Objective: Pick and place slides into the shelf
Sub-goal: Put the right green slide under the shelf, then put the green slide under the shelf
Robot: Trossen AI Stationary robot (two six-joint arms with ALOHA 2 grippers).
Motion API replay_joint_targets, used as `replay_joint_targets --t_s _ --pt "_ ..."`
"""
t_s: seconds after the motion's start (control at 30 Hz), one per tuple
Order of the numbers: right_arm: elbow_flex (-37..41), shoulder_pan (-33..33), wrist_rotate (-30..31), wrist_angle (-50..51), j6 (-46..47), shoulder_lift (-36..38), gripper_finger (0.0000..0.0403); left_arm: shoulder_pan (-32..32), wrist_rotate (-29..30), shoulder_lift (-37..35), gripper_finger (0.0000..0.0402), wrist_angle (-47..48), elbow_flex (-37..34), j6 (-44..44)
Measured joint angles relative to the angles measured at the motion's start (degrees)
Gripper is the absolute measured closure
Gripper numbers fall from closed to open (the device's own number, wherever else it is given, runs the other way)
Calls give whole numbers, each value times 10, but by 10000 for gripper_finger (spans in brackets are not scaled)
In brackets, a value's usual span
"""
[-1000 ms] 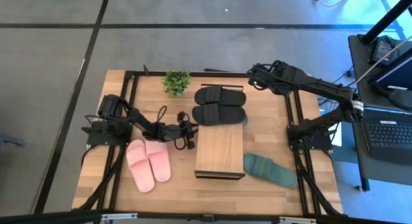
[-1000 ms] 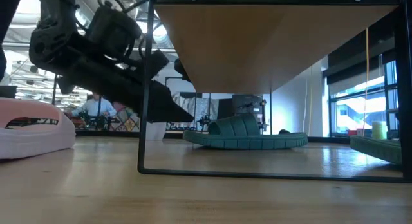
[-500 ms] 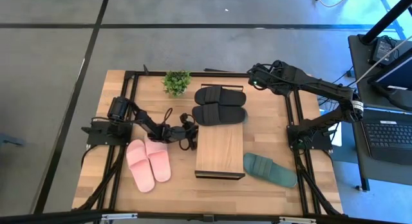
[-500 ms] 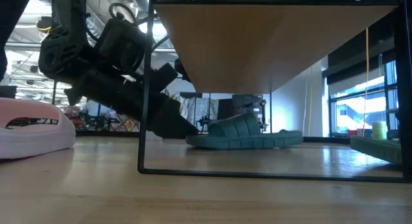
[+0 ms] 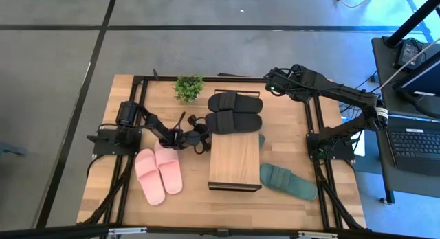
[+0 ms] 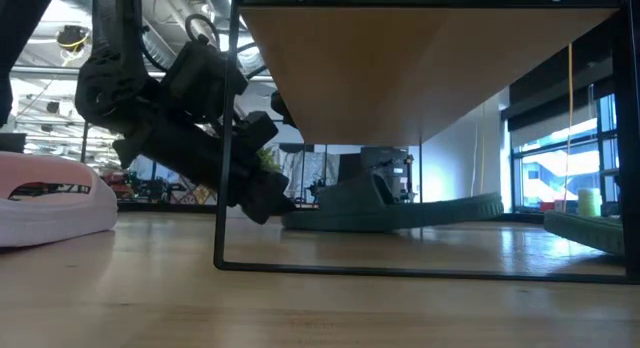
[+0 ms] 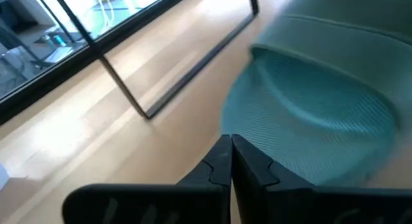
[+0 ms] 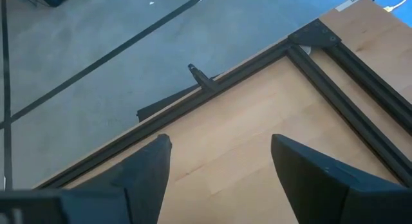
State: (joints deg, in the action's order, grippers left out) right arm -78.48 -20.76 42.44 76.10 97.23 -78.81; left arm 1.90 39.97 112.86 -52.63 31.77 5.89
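Fingers pressed together and holding nothing, the left tool (image 5: 201,141) nudges a green slide (image 6: 385,203) under the shelf (image 5: 234,160), while the right tool (image 8: 219,169) waits spread above the surface's (image 5: 295,146) far corner.

Pale pink slides (image 5: 159,174), black slides (image 5: 234,112) and a dark green ribbed slide (image 5: 289,180) are seen on a light wooden table (image 5: 330,198); the shelf (image 5: 234,160) is light wood, dark-framed.

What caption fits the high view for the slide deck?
Left pincer reaches under the shelf beside the pink slides; right pincer idles at the table's far edge.
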Motion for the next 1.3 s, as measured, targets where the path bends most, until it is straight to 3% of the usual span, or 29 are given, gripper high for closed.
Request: replay_joint_targets --t_s 0.97,1.13,1.3 --pt "0 7 -16 1 -33 0 134 13 24 -34 398 0 -3 -4" --pt "0 8 -16 1 -51 0 134 13 25 -66 398 33 -2 -4" --pt "0 13 -16 1 -70 0 134 32 14 -127 398 123 -3 -3"
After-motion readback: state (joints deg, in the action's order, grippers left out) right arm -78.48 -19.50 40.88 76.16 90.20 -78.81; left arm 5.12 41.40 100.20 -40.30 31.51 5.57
